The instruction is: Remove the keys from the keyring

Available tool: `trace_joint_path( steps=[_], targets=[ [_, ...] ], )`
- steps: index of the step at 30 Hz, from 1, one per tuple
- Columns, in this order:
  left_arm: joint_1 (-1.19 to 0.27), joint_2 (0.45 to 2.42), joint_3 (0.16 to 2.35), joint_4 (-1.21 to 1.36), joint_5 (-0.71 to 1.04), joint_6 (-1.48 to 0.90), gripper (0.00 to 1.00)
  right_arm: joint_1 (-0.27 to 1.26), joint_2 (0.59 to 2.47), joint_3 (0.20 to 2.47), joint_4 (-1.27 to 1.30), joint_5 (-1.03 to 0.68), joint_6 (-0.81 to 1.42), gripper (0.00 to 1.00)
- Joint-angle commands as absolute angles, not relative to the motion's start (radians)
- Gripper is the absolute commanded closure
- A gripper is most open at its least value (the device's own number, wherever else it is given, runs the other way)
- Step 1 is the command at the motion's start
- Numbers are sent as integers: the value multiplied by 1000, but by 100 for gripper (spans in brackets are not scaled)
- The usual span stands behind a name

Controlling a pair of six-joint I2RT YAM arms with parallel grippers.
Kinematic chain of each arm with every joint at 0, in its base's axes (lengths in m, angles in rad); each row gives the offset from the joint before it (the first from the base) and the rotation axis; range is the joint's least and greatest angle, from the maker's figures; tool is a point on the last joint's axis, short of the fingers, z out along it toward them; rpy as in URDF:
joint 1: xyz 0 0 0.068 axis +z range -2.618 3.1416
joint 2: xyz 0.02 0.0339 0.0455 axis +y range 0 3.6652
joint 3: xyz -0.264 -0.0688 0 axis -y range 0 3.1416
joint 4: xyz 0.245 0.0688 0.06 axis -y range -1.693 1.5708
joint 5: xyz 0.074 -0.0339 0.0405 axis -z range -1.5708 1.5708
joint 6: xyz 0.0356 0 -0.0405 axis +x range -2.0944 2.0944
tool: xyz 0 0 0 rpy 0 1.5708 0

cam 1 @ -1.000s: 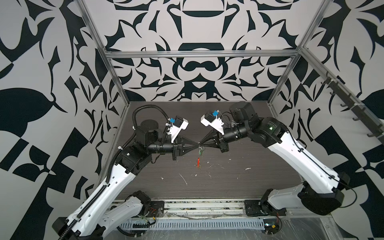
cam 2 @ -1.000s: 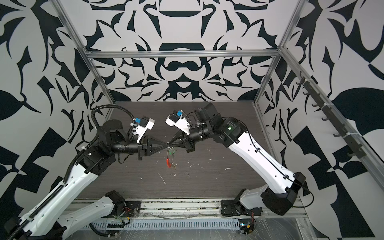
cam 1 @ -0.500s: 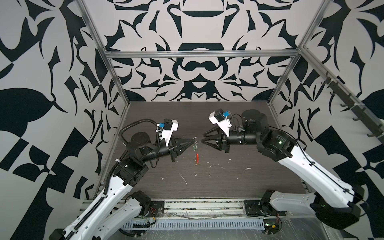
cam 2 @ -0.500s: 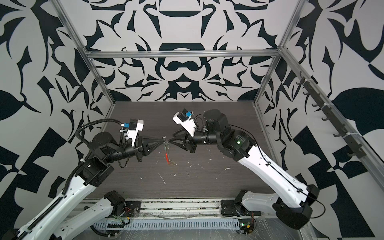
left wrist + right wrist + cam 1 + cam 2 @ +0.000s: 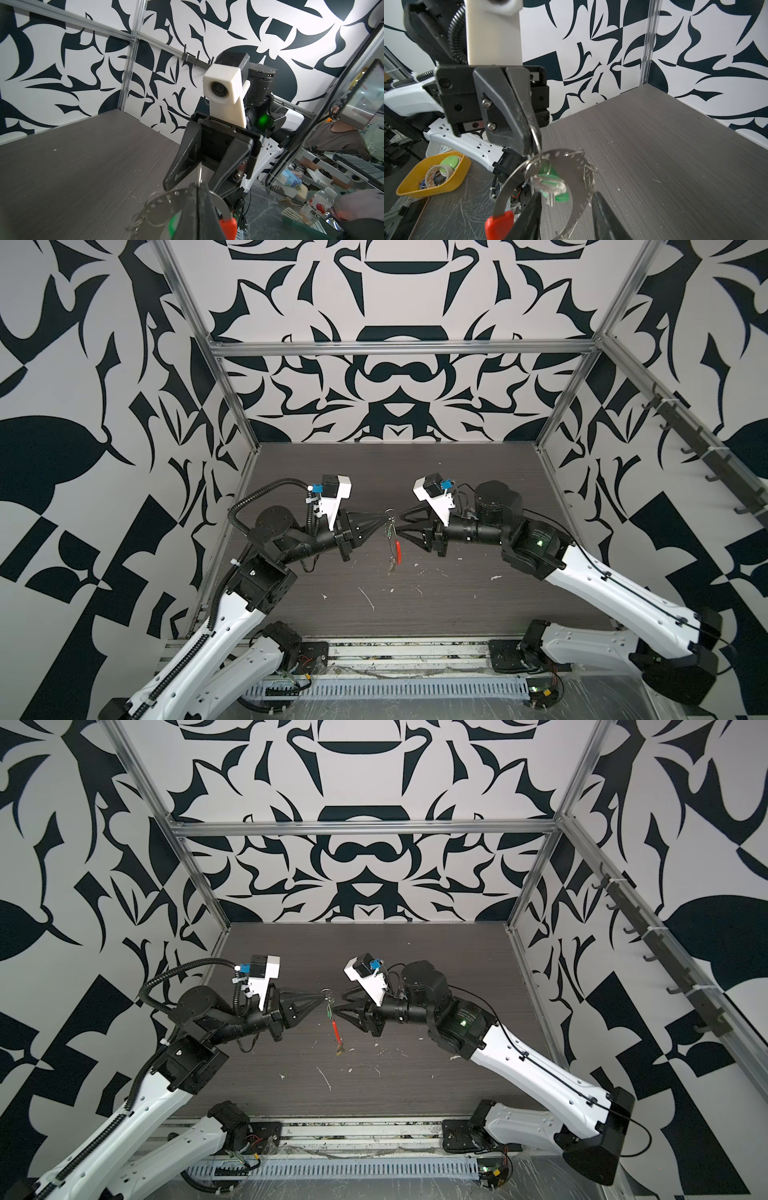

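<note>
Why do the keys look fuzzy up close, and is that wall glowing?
Right wrist view: the green key and keyring hang close to the lens, out of focus; the table behind is sharp. Left wrist view: same closeness blur, and light brightens part of the wall. Both top views: evenly lit, sharp.

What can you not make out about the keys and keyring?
green key: blurred in the right wrist view; mostly behind the left hand in the left wrist view.
keyring, lower end: too small in both top views, cut by the frame edge in both wrist views.
split ring that hand pinches: attachment blurred, right wrist view.
</note>
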State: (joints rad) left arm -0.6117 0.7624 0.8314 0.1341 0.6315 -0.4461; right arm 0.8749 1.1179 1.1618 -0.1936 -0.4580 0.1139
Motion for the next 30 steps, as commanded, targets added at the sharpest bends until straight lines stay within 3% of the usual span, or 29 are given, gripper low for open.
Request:
trace_joint_path(
  steps=[1, 7, 12, 18, 30],
  targets=[
    [-614, 764, 839, 190, 684, -457, 100, 885, 1107, 1167, -109, -441, 112, 56],
    [-614, 775, 838, 195, 694, -471, 100, 890, 1118, 1185, -98, -483, 117, 58],
    [-614, 770, 838, 195, 688, -477, 100, 894, 1129, 1190, -104, -512, 122, 71],
    [-614, 766, 838, 184, 681, -476, 100, 896, 1132, 1192, -104, -542, 129, 71],
    [-614, 760, 841, 167, 669, -471, 100, 897, 1125, 1181, -99, -552, 142, 82]
  ],
)
